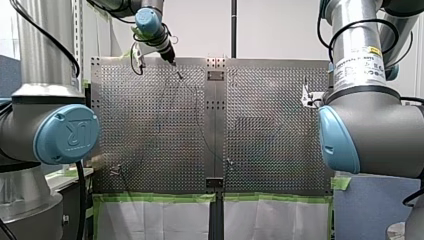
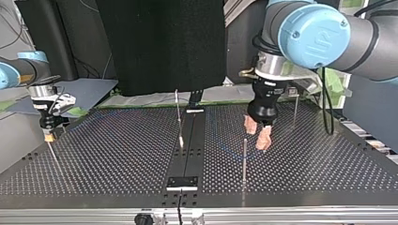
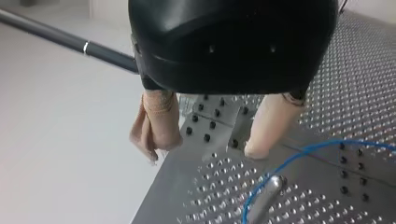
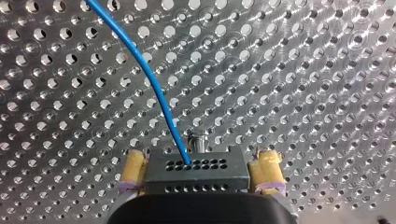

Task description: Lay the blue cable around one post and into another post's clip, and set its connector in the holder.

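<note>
Pinched connector (image 4: 205,175), spread left fingers (image 3: 159,126)

Yellow pads (image 4: 268,170) of the right gripper (image 4: 200,161) clamp the dark connector over the perforated table (image 4: 303,70), blue cable (image 4: 140,65) leading away. On the left gripper (image 3: 204,149) you see beige fingers spread, a post (image 3: 266,196) just beyond.

The post (image 3: 265,196) is cut off by the view's edge.

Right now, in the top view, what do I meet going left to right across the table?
In order: my right gripper, shut on the connector → thin centre post → my left gripper, open → thin far post.
</note>
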`<act>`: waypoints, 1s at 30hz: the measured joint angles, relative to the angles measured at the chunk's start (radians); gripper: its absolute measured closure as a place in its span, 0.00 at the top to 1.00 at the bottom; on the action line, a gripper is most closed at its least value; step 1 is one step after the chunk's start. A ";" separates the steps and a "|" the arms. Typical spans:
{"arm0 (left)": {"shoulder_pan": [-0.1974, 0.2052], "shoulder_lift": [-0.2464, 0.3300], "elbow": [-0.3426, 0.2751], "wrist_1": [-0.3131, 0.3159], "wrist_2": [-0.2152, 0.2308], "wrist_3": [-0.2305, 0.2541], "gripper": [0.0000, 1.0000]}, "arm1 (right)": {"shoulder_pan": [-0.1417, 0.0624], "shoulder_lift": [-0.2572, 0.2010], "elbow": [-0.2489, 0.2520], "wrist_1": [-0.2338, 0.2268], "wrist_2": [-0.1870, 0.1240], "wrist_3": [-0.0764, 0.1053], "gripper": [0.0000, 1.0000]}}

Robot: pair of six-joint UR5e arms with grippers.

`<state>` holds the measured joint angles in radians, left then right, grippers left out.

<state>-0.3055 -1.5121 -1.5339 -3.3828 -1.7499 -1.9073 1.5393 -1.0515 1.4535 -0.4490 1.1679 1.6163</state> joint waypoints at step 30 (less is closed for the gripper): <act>-0.006 -0.002 0.042 -0.122 0.026 0.137 1.00 | 0.000 0.000 0.000 0.000 0.000 0.000 1.00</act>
<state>-0.3117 -1.5145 -1.4922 -3.5052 -1.7237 -1.7706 1.5394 -1.0515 1.4536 -0.4490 1.1680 1.6163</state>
